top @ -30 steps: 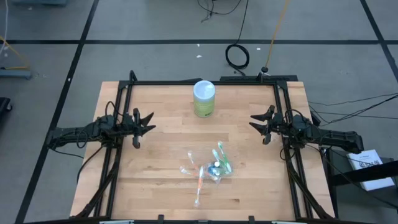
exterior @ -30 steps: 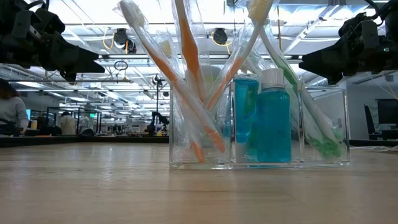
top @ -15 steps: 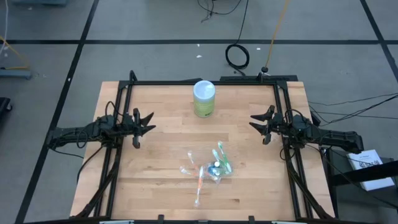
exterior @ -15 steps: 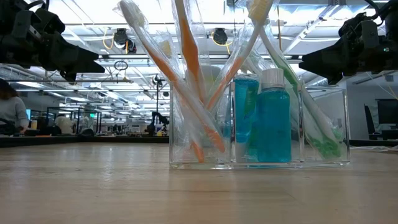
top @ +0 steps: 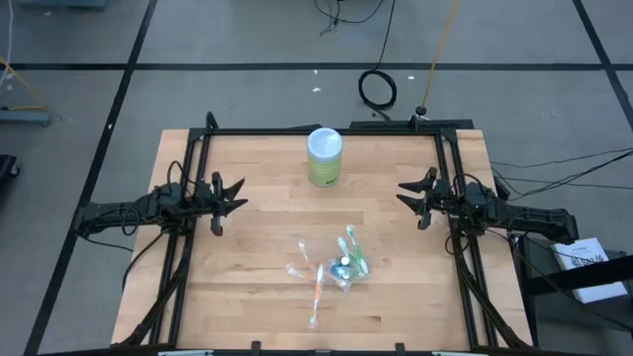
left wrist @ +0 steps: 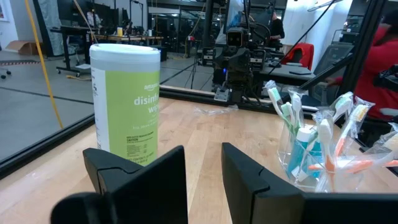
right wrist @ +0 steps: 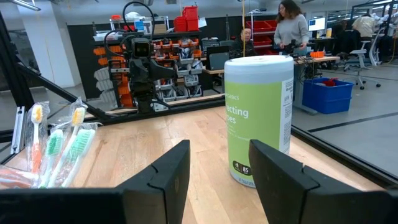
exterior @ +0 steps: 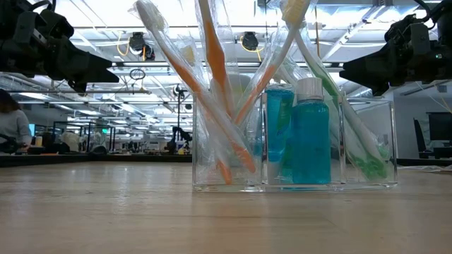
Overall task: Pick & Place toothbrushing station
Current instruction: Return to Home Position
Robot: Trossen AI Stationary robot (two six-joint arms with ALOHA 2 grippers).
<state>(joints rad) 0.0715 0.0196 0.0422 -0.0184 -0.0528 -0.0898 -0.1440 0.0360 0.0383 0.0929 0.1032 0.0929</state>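
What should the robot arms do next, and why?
Probably nothing more than rest where they are. The left gripper is shut and the right gripper partly open, both empty and out at the table's side edges, apart from the transparent organizer, where the orange toothbrush already stands.

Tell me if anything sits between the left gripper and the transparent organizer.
Nothing visible does. The left gripper hangs shut at the left side of the table, and only bare wood lies between it and the transparent organizer. The green wipes canister stands toward the far edge, off that line.
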